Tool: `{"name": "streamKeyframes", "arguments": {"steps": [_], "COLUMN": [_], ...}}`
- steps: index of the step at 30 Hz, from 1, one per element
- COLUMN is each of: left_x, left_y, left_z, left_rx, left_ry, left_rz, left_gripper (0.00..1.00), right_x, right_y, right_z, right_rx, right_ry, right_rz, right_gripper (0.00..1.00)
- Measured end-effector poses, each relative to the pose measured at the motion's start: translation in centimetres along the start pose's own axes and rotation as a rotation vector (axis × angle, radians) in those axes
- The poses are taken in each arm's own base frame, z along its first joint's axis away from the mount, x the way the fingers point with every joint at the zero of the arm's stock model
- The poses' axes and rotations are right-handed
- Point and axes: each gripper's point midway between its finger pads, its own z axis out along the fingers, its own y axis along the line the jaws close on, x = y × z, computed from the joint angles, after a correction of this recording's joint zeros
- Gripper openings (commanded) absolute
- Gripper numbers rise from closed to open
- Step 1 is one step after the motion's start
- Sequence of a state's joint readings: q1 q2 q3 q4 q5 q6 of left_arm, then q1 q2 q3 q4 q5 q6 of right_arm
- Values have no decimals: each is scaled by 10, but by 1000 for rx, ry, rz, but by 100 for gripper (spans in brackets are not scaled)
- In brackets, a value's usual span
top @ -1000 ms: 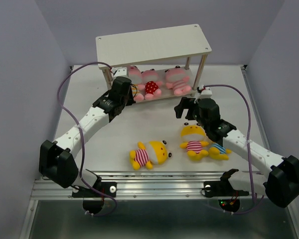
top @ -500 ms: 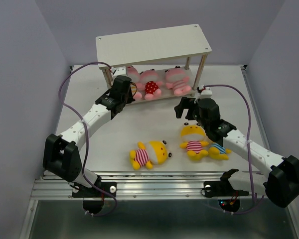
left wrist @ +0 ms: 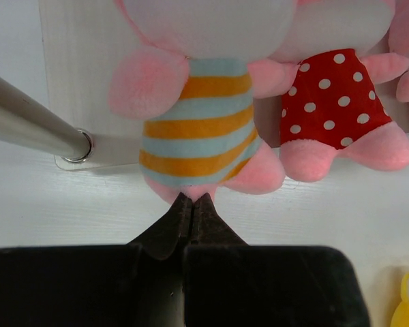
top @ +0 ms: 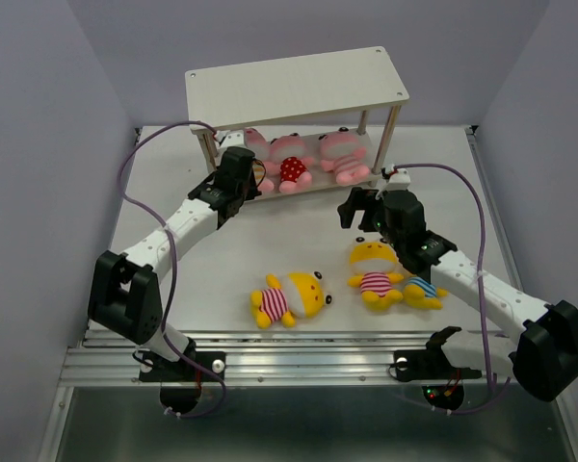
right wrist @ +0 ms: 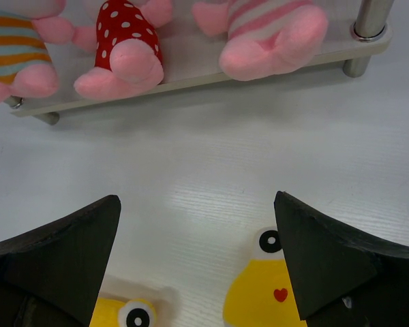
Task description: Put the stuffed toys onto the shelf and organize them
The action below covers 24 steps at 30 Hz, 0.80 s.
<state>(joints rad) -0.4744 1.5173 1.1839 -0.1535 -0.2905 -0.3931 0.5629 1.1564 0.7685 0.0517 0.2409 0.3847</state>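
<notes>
Shelf (top: 299, 82) sits at the far end of the surface (top: 173, 279). We see the pink toys (top: 291, 166) lined up on its lower board, so the top board is probably for the yellow toys (top: 291, 296), which lie on the surface near the arms. Left pincer (left wrist: 193, 204) is together, tips at the striped pink toy (left wrist: 194, 129), likely nudging it inward. Right pincer (right wrist: 196, 204) is apart over the yellow toys, set for a pick.

Left arm (top: 178, 223) stretched far forward, left pincer (left wrist: 193, 206) pressed closed, right arm (top: 467, 281) bent, right pincer (right wrist: 196, 197) spread wide.

left arm (top: 173, 226) stretched further forward, edged closer to shelf (top: 299, 82)
</notes>
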Motion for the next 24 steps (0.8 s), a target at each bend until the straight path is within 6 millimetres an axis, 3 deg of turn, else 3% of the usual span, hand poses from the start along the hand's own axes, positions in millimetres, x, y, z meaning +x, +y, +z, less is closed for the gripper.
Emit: {"name": "streamKeyframes", "arguments": {"steps": [17, 20, 24], "left_x": [8, 8, 7], "left_y": [7, 11, 14], "left_z": [13, 14, 16], "left_rx": [-19, -27, -34], "left_ry": [27, 28, 27], "left_rz": [-1, -5, -10], "left_gripper": [0, 4, 21], "right_x": [-1, -1, -1], "right_y": [-1, -1, -1], "right_z": [0, 0, 0], "right_rx": [7, 7, 7], "right_ry": [-3, -3, -3], "right_rz": [-1, -1, -1], "right_gripper": [100, 100, 100]}}
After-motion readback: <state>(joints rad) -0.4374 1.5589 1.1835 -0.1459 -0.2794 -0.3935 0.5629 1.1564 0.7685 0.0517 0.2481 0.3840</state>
